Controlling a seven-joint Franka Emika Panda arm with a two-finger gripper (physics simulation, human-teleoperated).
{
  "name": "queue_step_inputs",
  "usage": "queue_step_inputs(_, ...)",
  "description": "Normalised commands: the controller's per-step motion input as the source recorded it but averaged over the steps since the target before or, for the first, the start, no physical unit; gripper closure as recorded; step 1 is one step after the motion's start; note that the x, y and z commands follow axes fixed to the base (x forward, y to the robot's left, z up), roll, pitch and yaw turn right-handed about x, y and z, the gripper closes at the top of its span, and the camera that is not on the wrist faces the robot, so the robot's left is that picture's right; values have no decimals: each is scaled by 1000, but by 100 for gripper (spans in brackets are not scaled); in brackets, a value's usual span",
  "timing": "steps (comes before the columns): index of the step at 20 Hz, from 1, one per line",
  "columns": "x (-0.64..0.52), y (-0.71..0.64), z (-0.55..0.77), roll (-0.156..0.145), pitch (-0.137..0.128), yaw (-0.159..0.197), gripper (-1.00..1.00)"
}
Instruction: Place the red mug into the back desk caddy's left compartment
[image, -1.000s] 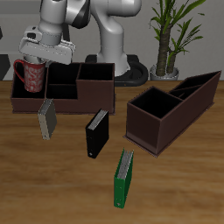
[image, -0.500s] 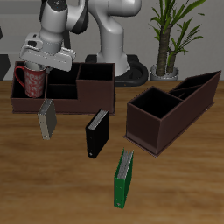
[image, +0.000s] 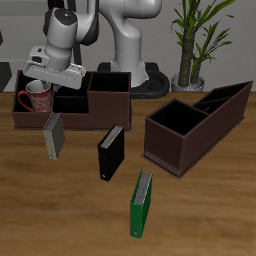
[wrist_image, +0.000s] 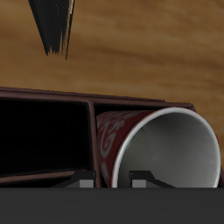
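The red mug (image: 37, 97) with a white inside sits low in the left compartment (image: 21, 106) at the end of the back desk caddy (image: 80, 119), handle toward the outer end wall. My gripper (image: 46, 84) is right above it, tilted, shut on the mug's rim. In the wrist view the mug (wrist_image: 162, 144) fills the lower right with its white opening toward me; its wall sits between my fingertips (wrist_image: 84, 183). The caddy's dark partition (wrist_image: 52, 98) and a black neighbouring section lie beside the mug.
A longer brown box with a slanted raised end (image: 195, 125) stands beside the caddy. A grey book (image: 53, 135), a black book (image: 110, 152) and a green book (image: 143, 203) stand nearer the table's front edge. A potted plant (image: 190, 40) is at the back.
My gripper has come down with the mug. The mug has dropped from above the caddy's rim into the end compartment.
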Motion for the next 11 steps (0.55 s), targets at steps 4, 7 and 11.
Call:
queue_step_inputs(4, 55, 15, -31, 2, 31, -18, -100)
queue_step_inputs(7, 15, 30, 52, 10, 1, 1, -100)
queue_step_inputs(11, 10, 158, 181, 13, -29, 26, -100)
